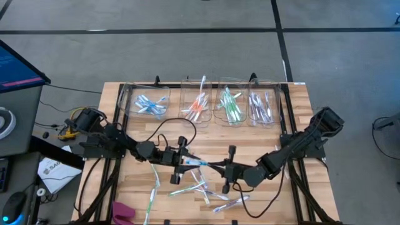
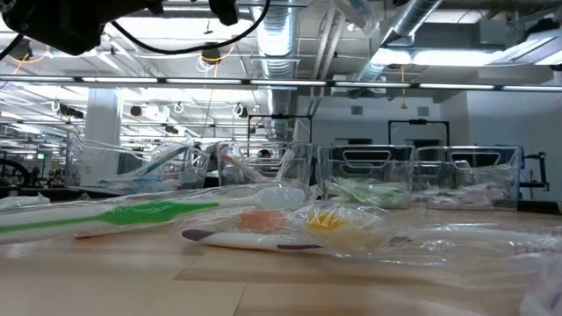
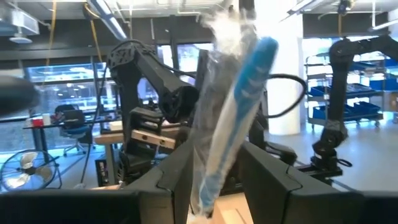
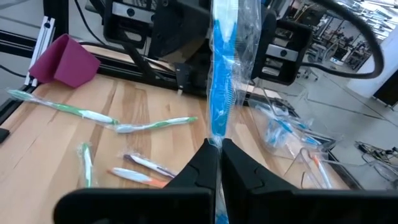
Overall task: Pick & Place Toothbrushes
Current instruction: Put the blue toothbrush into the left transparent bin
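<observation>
Crosswise, blue toothbrush (image 1: 195, 162) between left (image 1: 182, 160) and right end effector (image 1: 226, 167).

Blue wrapped toothbrush (image 1: 195, 162) held off the table at centre, clear wrapper (image 3: 227, 37) loose around it, blue head (image 4: 222, 81) showing. Loose toothbrushes (image 1: 200, 187) scattered on the wood near the front edge: green (image 4: 68, 110), orange (image 4: 132, 176), purple (image 4: 147, 163), lying flat at mixed angles. Sorted by colour in four bins at the back: blue (image 1: 150, 104), orange (image 1: 197, 105), green (image 1: 230, 105), purple (image 1: 261, 106).
</observation>
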Action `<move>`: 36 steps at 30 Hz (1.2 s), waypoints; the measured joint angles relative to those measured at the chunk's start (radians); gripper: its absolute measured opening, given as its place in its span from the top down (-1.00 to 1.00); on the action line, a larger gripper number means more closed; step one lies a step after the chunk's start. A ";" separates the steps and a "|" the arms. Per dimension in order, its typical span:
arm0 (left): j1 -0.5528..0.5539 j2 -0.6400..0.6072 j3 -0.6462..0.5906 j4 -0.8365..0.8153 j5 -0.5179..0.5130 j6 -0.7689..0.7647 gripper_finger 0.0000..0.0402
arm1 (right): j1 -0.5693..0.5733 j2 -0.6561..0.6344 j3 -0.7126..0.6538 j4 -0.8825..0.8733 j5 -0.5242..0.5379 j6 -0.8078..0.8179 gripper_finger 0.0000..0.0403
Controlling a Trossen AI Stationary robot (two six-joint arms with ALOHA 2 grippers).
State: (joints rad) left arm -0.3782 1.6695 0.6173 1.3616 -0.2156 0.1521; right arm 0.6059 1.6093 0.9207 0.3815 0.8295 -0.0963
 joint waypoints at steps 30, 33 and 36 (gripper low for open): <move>-0.019 0.000 0.011 -0.047 -0.070 -0.028 0.80 | 0.024 -0.008 0.001 -0.050 0.080 0.030 0.42; -0.022 0.000 0.011 -0.047 -0.072 -0.018 0.80 | 0.078 -0.013 0.000 -0.069 0.269 -0.034 0.33; -0.027 0.000 0.011 -0.049 -0.074 0.004 0.80 | 0.134 -0.016 0.001 -0.067 0.500 -0.094 0.29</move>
State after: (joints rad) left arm -0.4053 1.6695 0.6281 1.3127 -0.2899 0.1560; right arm 0.7403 1.5935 0.9215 0.3143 1.3299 -0.1904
